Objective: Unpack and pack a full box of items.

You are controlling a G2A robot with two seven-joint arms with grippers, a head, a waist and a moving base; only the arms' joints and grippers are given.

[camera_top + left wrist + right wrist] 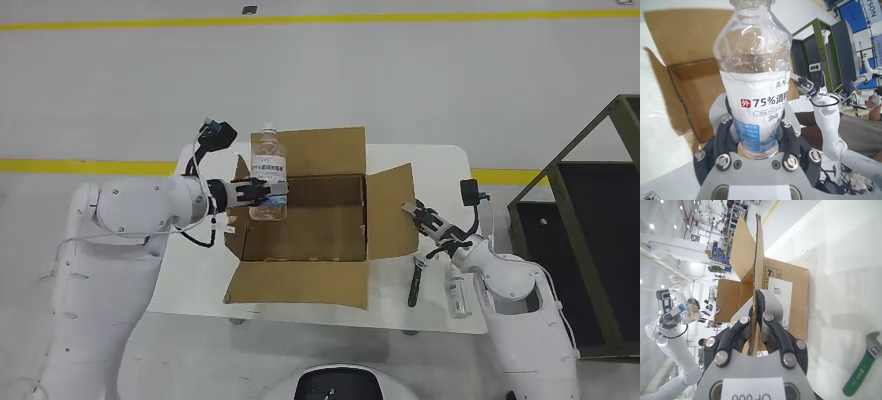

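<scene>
Brown cardboard box, clear white-and-blue-labelled bottle, green-handled wrench

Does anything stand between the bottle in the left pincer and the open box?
Nothing visible. The bottle in the left pincer hangs over the left edge of the box; no flap covers the opening, the right pincer clamps the right flap, and its visible floor is bare.

The scene is lit brightly and evenly from overhead; round ceiling lamps are seen as glaring spots in the right wrist view. The white table is rendered almost washed out. Soft, pale shadows are cast on it beside the box, whose inside is left darker. Small highlights are scattered over the clear bottle. Straight lines are bent near the edges of both wrist views.
</scene>
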